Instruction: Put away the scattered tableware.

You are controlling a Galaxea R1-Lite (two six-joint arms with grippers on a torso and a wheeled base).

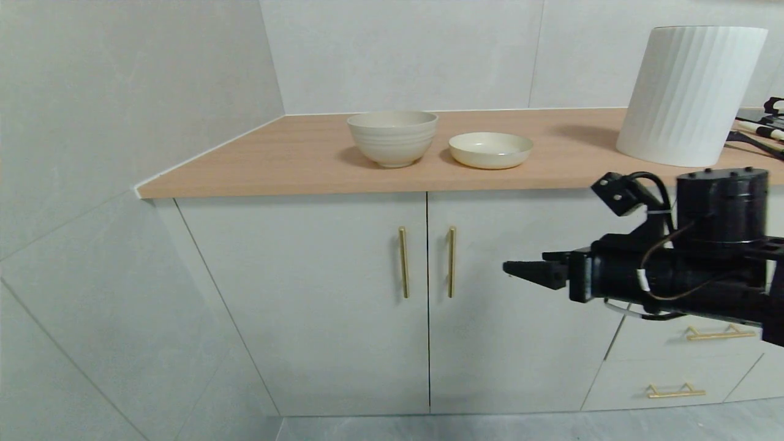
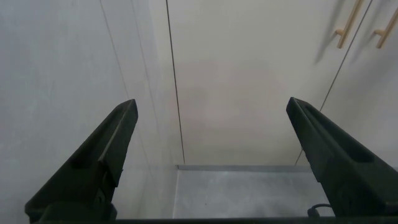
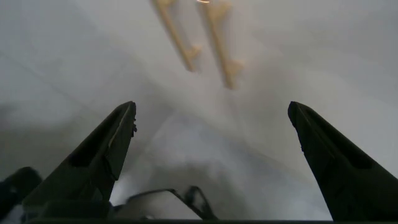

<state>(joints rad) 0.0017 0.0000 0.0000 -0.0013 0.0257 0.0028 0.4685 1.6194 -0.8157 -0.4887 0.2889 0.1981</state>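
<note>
A deep cream bowl and a shallow cream dish stand side by side on the wooden countertop. My right gripper hangs below the counter edge, in front of the right-hand cabinet door, pointing toward the two gold handles. Its own view shows the right gripper open and holding nothing, with those gold handles ahead. My left gripper is also open and holds nothing, low before a cabinet door near the floor.
A tall white ribbed container stands on the counter at the right, with dark utensils beyond it. Drawers with gold pulls lie under the right arm. A tiled wall closes off the left side.
</note>
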